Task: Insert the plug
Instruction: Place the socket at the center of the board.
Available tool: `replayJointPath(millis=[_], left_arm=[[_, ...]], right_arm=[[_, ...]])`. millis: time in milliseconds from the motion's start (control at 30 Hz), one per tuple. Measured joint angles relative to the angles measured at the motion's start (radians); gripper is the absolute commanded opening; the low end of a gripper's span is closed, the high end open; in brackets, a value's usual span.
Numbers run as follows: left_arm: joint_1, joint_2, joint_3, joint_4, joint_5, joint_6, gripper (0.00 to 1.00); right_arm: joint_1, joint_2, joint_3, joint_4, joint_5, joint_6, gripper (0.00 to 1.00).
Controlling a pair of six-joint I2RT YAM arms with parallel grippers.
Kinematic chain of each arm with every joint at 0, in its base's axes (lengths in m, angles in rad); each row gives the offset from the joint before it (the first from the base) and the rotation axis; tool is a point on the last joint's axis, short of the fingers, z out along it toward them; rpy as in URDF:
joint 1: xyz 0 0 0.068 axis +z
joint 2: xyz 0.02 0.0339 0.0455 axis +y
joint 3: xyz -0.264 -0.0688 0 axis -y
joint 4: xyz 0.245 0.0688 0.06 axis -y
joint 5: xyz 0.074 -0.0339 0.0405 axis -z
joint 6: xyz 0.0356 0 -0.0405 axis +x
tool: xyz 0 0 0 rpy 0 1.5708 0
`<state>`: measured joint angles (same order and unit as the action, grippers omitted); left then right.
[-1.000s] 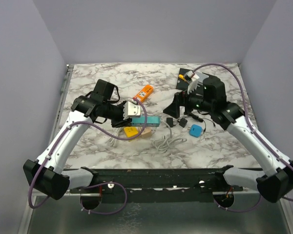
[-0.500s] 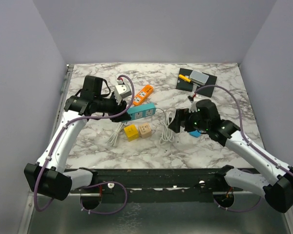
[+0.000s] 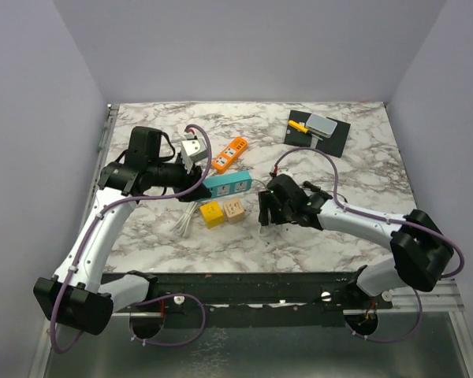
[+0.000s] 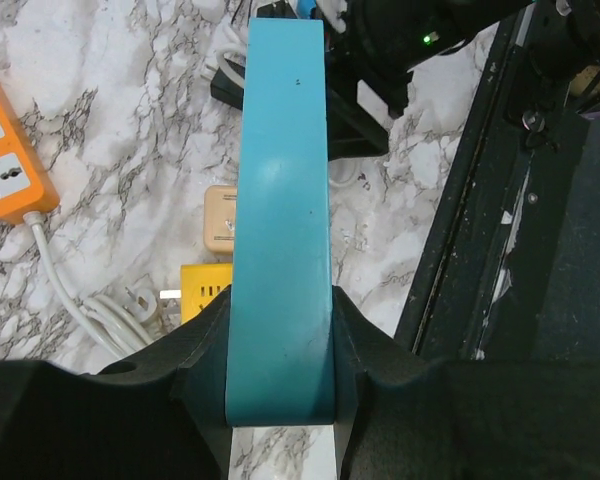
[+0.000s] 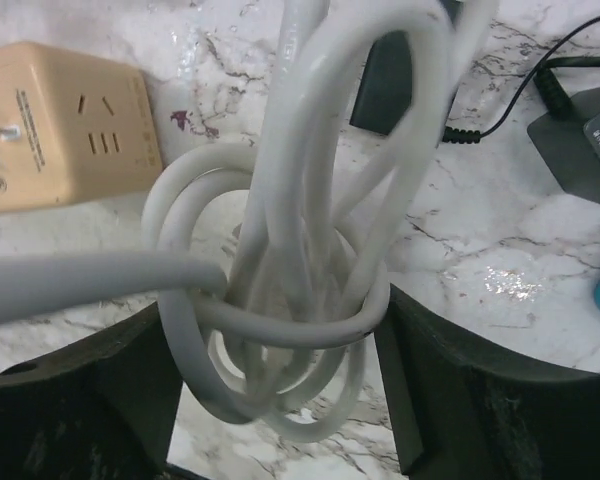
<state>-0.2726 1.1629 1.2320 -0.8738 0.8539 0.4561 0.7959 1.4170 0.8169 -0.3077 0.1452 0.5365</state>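
The left gripper [image 4: 280, 345] clamps one end of a teal strip [image 4: 280, 180], holding it above the marble table [image 3: 363, 173] with the free end pointing toward the right arm. The right gripper [image 5: 280, 375] sits low at the table's centre. Its fingers [image 5: 90, 390] are closing around a coiled white cable [image 5: 300, 200], and the end of that coil cannot be made out. A beige cube [image 5: 65, 125] stands just beside the coil, with a yellow cube [image 3: 211, 213] next to it. A white plug [image 4: 145, 298] lies by the yellow cube, on the lead running from an orange strip [image 3: 231, 153].
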Motion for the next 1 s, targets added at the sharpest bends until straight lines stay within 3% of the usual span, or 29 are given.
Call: replayJointPath(millis=[100,133,367,533,667,700,733,833,900,933,1000], left_arm=[[-0.004,-0.021,-0.010,0.003,0.018,-0.007,0.00],[-0.005,-0.026,-0.013,0.004,0.021,-0.008,0.00],[-0.064,-0.032,-0.069,0.059,0.064,-0.028,0.00],[-0.174,0.011,-0.179,0.268,0.060,-0.167,0.00],[-0.311,0.151,-0.157,0.425,0.027,-0.267,0.00],[-0.351,0.200,-0.138,0.463,0.019,-0.291,0.00],[-0.382,0.244,-0.115,0.498,0.010,-0.317,0.00],[-0.455,0.375,-0.021,0.586,-0.010,-0.390,0.00],[-0.478,0.448,0.048,0.633,-0.021,-0.432,0.00],[-0.486,0.483,0.079,0.648,-0.029,-0.457,0.00],[-0.495,0.539,0.131,0.664,-0.036,-0.501,0.00]], right_arm=[[0.035,0.043,0.031,-0.018,0.086,0.013,0.17],[0.042,0.044,0.035,-0.026,0.113,0.017,0.13],[0.057,-0.168,0.019,-0.188,0.300,0.079,0.09],[0.054,-0.373,0.018,-0.411,0.475,0.197,0.09],[0.054,-0.401,0.025,-0.640,0.599,0.378,0.09],[0.053,-0.397,0.027,-0.706,0.626,0.432,0.11],[0.053,-0.393,0.028,-0.753,0.644,0.468,0.19],[0.053,-0.372,0.048,-0.856,0.676,0.542,0.72],[0.054,-0.344,0.078,-0.912,0.693,0.607,0.93],[0.054,-0.330,0.094,-0.933,0.701,0.632,0.99],[0.054,-0.312,0.119,-0.968,0.707,0.669,1.00]])
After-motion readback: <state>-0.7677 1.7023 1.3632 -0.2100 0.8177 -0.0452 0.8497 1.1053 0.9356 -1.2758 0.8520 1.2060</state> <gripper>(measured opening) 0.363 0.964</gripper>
